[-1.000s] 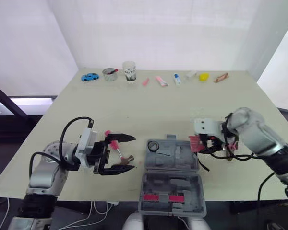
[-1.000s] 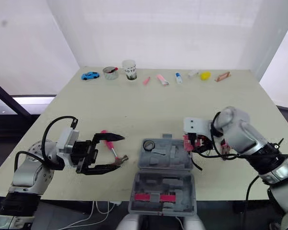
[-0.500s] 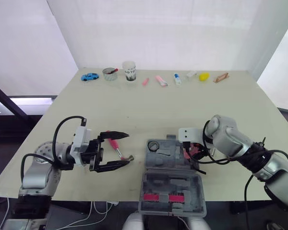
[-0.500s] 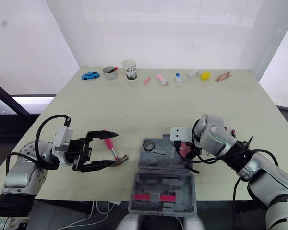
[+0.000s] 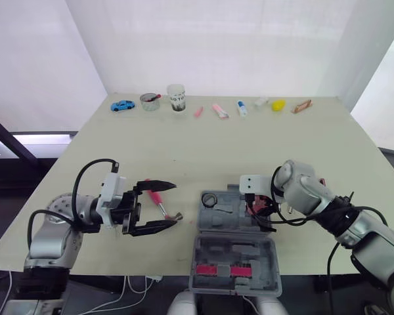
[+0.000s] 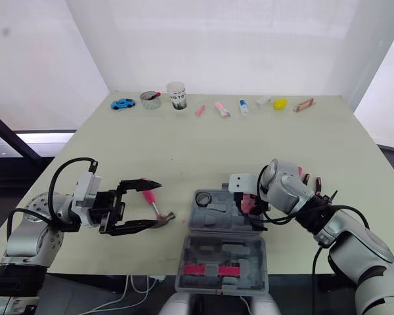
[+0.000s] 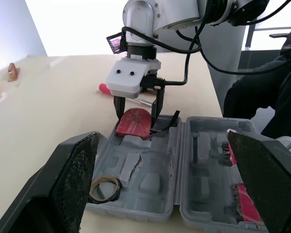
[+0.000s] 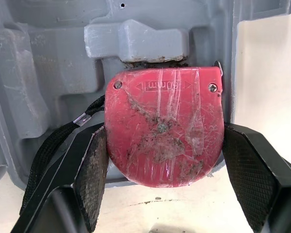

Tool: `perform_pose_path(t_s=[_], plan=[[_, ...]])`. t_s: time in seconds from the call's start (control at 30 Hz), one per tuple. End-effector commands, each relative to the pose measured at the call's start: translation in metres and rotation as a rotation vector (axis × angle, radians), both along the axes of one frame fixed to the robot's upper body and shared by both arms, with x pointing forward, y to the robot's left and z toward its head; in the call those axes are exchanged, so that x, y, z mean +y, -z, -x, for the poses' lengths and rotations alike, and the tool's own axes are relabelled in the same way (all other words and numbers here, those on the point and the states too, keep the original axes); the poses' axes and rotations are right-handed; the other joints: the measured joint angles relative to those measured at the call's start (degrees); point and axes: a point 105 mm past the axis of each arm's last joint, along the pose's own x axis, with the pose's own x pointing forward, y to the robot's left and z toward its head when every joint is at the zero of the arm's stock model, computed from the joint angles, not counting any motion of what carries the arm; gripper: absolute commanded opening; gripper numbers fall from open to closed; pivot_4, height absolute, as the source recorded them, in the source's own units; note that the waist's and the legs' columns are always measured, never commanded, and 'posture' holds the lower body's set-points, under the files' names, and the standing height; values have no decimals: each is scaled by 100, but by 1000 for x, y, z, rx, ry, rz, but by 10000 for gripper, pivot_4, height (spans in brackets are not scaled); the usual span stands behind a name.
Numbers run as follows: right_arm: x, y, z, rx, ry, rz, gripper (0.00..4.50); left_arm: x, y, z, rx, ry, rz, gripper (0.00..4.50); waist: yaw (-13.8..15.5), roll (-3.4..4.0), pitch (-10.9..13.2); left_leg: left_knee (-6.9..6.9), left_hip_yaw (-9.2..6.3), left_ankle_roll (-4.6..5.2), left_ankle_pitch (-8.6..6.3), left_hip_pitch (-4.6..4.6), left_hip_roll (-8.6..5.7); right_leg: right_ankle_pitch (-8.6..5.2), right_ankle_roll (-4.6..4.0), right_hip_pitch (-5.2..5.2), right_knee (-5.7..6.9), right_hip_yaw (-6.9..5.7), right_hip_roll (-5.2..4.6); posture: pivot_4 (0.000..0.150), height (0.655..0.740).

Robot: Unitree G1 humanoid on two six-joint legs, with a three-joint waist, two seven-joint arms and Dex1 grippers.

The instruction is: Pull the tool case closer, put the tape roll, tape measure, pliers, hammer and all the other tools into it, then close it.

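Note:
The grey tool case [image 5: 224, 222] lies open at the table's front edge, with the tape roll [image 5: 209, 199] in its far left pocket. My right gripper [image 8: 165, 145] is shut on the red tape measure [image 8: 162, 131], held low over the case's far right corner [image 5: 256, 205]. A pink-handled hammer [image 5: 160, 202] lies on the table left of the case. My left gripper [image 5: 173, 204] hangs open, one finger on each side of the hammer in the head views. A pink-handled tool [image 7: 105, 89] lies on the table behind the right gripper [image 7: 136, 104].
Along the far edge stand a blue toy car [image 5: 123, 105], a metal bowl [image 5: 150, 101], a cup [image 5: 176, 97], pink tubes [image 5: 220, 110] and a yellow object [image 5: 278, 104]. The case's near half [image 5: 235, 252] overhangs the table's front edge and holds a red insert [image 5: 218, 270].
My right gripper carried the tape measure leftwards from beside the case to over its far right corner. The left gripper drew back slightly to the left and stayed open.

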Motion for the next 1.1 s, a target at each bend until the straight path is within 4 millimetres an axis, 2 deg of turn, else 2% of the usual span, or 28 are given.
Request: perform_pose_path(t_s=[0.03, 0.07, 0.17, 0.37, 0.53, 0.6, 0.67, 0.77, 0.9, 1.1], plan=[[-2, -7, -2, -20, -4, -36, 40250, -2, -7, 3, -33, 16, -4, 45000, -1, 0, 0, 0, 0, 0, 0, 0, 0, 0, 0, 0, 0, 0, 0, 1500, 7400], [-3, -8, -1, -25, -13, -37, 43828, -3, -7, 3, -30, 19, -3, 45000, -1, 0, 0, -1, 1, 0, 0, -1, 0, 0, 0, 0, -2, 1, 0, 1500, 7400], [-4, -13, -5, -67, -10, -58, 43828, -5, -6, 4, -23, 30, -3, 45000, 1, 0, 0, -1, 1, 0, 0, -1, 0, 0, 0, 0, -2, 1, 0, 1500, 7400], [-18, -31, -1, -114, 6, -71, 43828, -6, -6, 4, -23, 39, -4, 45000, 5, 0, 1, -1, 1, 0, 0, -2, 0, 0, 0, -1, -4, 0, -1, 1500, 7400], [-28, -43, 16, -94, 34, -119, 43828, -6, -6, 6, -22, 41, -4, 45000, 7, -1, 1, -9, 0, 0, 0, -2, 0, -1, -1, -1, -7, -1, -1, 1500, 7400], [-31, -46, 21, -82, 69, -208, 43828, -6, -7, 5, -22, 38, 0, 45000, 6, -1, 1, -11, 1, 0, 0, -2, 0, -1, -1, -3, -7, 0, -1, 1500, 7400], [-30, -48, 23, -83, 115, -414, 43828, -7, -8, 3, -21, 29, 8, 45000, 13, -9, -3, -13, -1, 0, 0, -2, 0, -1, -1, -2, -8, -1, -1, 1500, 7400], [-30, -43, 31, -75, 134, -611, 35063, -8, -9, 0, -19, 16, 24, 45000, 18, -10, -1, -15, -2, 0, 0, -2, -2, -1, 0, 3, -13, -3, -2, 1500, 7400], [-26, -38, 29, -139, 147, -781, 17999, -9, -10, -2, -17, 13, 26, 45000, 3, -11, -1, -16, -1, 0, 0, 1, -1, -1, 1, 4, -12, -1, -1, 1500, 7400], [-25, -30, 20, -238, 171, -915, 17999, -9, -11, -5, -17, 9, 25, 45000, -1, -11, -1, -15, -3, 0, 0, 7, 0, -1, 1, 4, -6, 2, 4, 1500, 7400]])
